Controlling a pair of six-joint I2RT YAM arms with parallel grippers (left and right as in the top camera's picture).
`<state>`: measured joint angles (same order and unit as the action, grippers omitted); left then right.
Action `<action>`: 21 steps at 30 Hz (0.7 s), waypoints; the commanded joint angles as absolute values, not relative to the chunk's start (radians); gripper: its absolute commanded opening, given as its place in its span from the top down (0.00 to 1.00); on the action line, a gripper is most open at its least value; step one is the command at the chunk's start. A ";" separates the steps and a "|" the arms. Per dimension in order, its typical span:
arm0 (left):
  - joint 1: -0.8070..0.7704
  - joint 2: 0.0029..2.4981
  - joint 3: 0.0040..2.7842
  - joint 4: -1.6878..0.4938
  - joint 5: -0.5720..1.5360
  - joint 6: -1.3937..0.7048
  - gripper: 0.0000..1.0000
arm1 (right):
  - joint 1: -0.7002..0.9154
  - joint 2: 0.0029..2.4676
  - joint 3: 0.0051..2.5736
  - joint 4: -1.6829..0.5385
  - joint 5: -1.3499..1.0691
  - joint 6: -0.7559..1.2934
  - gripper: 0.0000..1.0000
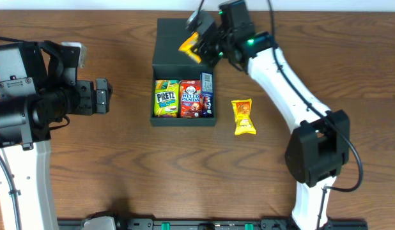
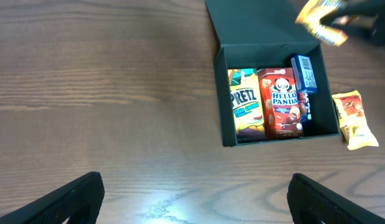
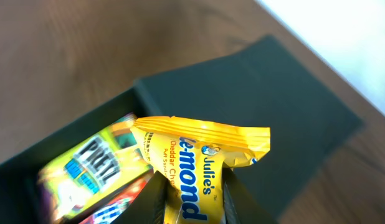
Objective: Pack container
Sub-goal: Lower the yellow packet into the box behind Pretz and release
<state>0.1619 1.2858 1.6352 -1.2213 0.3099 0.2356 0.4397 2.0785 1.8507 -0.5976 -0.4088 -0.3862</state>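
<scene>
- Step in hand, as I judge it: carrying a snack to the container point(image 1: 183, 121), with the release not yet done.
- The container sits at the middle of the surface point(image 1: 108, 166), its flap lid point(image 1: 172, 38) laid open and flat on the far side.
- The right hand point(image 1: 199, 46) is pinched narrow on a yellow snack packet point(image 3: 202, 155), which it holds in the air over the flap lid, just behind the compartment (the wrist view shows the packet clamped between both fingers).
- Inside, a Pretz box point(image 1: 166, 98), a Hello Panda box point(image 1: 190, 99) and a blue box point(image 1: 207, 89) stand side by side and fill the width; only a dark strip behind them looks free.
- Next move, in my view: bring the packet forward and down over that back strip, then let go low enough that it drops inside and not onto the lid.
- A second yellow packet point(image 1: 243, 117) lies on the surface just right of the container, apart from it, likely the next pick.
- The left hand point(image 1: 103, 96) is spread wide and holds nothing, well apart to the left.
</scene>
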 commanded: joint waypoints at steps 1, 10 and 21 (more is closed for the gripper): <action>0.163 1.283 1.650 -1.219 0.304 0.228 0.05 | 0.475 2.068 1.864 -0.609 -0.442 -0.524 0.84; 0.163 1.283 1.650 -1.219 0.304 0.228 0.05 | 0.550 2.154 1.863 -0.607 -0.463 -0.671 0.82; 0.163 1.283 1.650 -1.219 0.304 0.228 0.05 | 0.583 2.250 1.863 -0.511 -0.460 -0.671 0.76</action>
<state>0.1619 1.2858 1.6352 -1.2217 0.3099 0.2356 0.5758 2.2349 1.8507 -0.5159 -0.4458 -0.6556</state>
